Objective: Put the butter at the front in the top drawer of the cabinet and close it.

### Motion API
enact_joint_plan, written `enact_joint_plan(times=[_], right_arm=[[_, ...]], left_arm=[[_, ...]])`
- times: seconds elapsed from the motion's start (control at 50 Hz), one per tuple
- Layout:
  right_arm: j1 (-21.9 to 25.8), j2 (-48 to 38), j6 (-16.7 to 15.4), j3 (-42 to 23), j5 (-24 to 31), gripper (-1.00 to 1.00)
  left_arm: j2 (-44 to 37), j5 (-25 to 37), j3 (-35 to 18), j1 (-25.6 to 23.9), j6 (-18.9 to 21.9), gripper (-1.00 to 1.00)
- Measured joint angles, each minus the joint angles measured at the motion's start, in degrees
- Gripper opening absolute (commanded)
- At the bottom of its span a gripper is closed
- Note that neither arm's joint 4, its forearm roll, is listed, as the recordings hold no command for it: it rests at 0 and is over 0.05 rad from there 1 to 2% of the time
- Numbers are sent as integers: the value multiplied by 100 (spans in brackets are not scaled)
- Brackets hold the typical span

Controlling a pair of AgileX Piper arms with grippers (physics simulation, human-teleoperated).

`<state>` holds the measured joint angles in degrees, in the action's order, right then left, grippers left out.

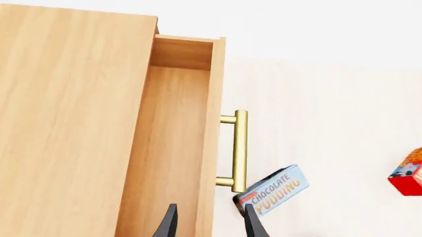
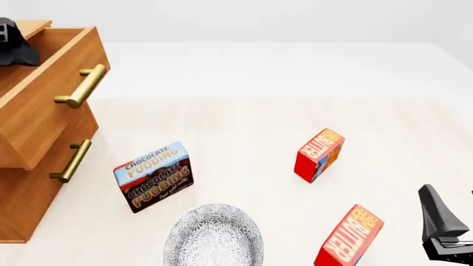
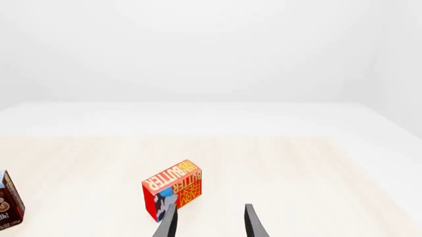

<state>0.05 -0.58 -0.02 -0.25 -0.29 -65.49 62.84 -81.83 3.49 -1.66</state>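
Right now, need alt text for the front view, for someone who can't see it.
A wooden cabinet at left has its top drawer pulled open. On the pale table stand a Chocolate Pudding box, a patterned bowl and two butter cartons, one near the front edge and one farther back. The right gripper shows at lower right.

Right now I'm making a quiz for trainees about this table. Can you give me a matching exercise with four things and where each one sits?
Things:
1. top drawer
2. pudding box
3. patterned bowl
4. front butter

Places or states:
A. near edge, beside the right gripper
B. pulled open
C. near edge, just in front of the pudding box
D. standing next to the cabinet

Pairs: 1-B, 2-D, 3-C, 4-A
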Motion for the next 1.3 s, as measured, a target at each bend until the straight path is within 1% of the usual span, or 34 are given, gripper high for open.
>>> enact_joint_plan(times=[0.22, 0.52, 0.82, 1.3], right_arm=[[0, 0, 0, 0, 0, 100], [0, 0, 0, 0, 0, 100], [0, 0, 0, 0, 0, 100], [0, 0, 0, 0, 0, 100]], left_arm=[[-316, 212, -263, 87, -46, 100], [-580, 347, -356, 25, -184, 100], [-624, 210, -41, -89, -319, 100], [-587, 12, 372, -268, -407, 100]])
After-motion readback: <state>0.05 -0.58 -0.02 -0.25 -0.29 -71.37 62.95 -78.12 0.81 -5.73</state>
